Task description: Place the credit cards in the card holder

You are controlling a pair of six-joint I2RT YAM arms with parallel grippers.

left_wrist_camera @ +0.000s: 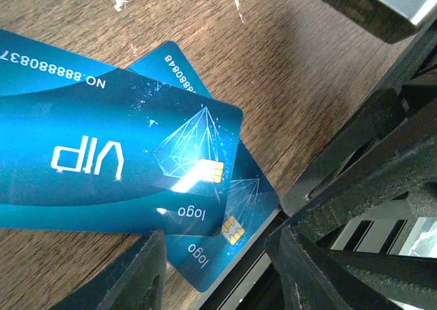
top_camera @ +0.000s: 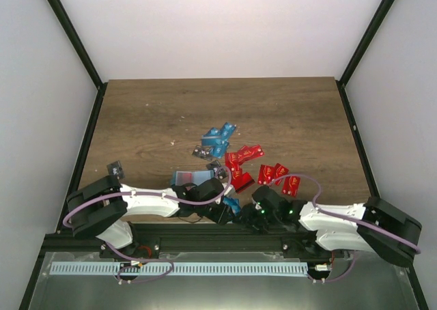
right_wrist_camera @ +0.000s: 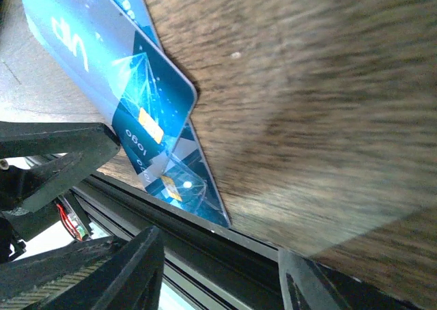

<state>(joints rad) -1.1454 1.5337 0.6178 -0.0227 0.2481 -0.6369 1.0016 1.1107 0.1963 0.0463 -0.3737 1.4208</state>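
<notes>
Blue shows in both wrist views. Two VIP cards (left_wrist_camera: pixel 123 160) lie overlapped at the near edge of the wooden bench (left_wrist_camera: pixel 293 85). The upper one is printed with "VIP", "logo" and a gold chip. The lower card (left_wrist_camera: pixel 225 235) pokes a corner out over the black rail.

The left end effector (left_wrist_camera: pixel 215 276) is open. Its fingers (left_wrist_camera: pixel 136 276) are spread to either side of that lower corner with nothing pinched between them. Whether a finger touches the card's edge cannot be told. The right end effector (right_wrist_camera: pixel 218 276) is open as well, its fingers wide apart above the rail, with the same two cards just ahead of it at the upper left of its view.

From above, the two end effectors sit nose to nose at the near middle of the bench, with a bit of blue card showing between them. The card holder (top_camera: pixel 191 178) lies flat just beyond the left arm's wrist, apart from the overlapped pair.

Farther out, a clump of blue cards (top_camera: pixel 219 139) sits toward the middle. Red cards (top_camera: pixel 244 154) are scattered to its right, and one black card (top_camera: pixel 115 168) lies alone toward the left side.
</notes>
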